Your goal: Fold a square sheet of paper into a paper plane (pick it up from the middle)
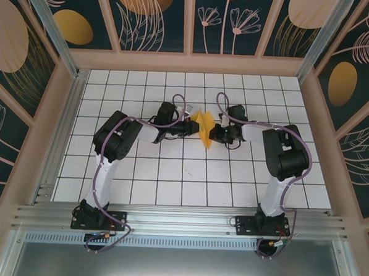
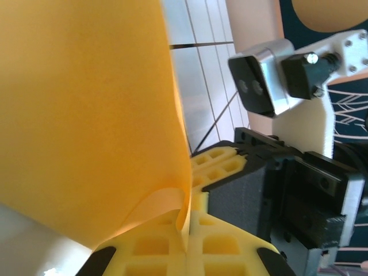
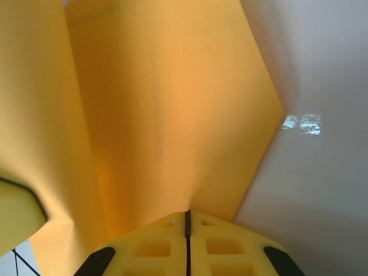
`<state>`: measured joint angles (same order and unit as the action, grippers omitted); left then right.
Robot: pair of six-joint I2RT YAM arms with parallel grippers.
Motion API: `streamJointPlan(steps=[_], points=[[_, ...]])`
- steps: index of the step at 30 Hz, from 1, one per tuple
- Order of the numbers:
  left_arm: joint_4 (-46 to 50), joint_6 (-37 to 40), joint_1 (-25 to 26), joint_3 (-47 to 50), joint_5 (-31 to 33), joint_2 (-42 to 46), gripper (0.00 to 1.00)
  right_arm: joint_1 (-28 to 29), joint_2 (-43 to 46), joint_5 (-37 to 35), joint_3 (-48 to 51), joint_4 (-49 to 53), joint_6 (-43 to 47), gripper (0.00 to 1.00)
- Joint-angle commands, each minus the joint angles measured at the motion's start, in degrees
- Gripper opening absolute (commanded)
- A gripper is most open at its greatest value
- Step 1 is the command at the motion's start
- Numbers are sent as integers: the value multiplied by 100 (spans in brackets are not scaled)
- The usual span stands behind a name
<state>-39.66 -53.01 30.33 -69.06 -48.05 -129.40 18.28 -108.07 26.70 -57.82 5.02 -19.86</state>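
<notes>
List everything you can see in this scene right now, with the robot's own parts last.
sheet of paper: one, orange, partly folded, held up over the middle of the table
table: one, white with dark grid lines, inside the walls
wall panels: several, dark teal with tan leaf prints, around the table
metal rail: one, silver, near edge under the arm bases
left gripper: one, yellow fingers, shut on the paper
right gripper: one, yellow fingers, shut on the paper

open tabletop [image 1: 188, 181] near and far, centre blocked by left claw [image 1: 194, 124] and right claw [image 1: 213, 135] pinching folded paper [image 1: 205, 128], walls [image 1: 45, 137] hemming sides
</notes>
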Motion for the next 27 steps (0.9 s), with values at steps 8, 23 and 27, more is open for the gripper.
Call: streamJointPlan(steps=[8,23,27], points=[[-6,-17,22,-126,227,-220,0,112,-250,-367,23,295,-45,10],[668,168,184,-213,874,-314,0,132,-161,-470,28,281,-109,12],[682,250,190,-177,831,-299,0,123,-94,-479,15,258,-106,12]])
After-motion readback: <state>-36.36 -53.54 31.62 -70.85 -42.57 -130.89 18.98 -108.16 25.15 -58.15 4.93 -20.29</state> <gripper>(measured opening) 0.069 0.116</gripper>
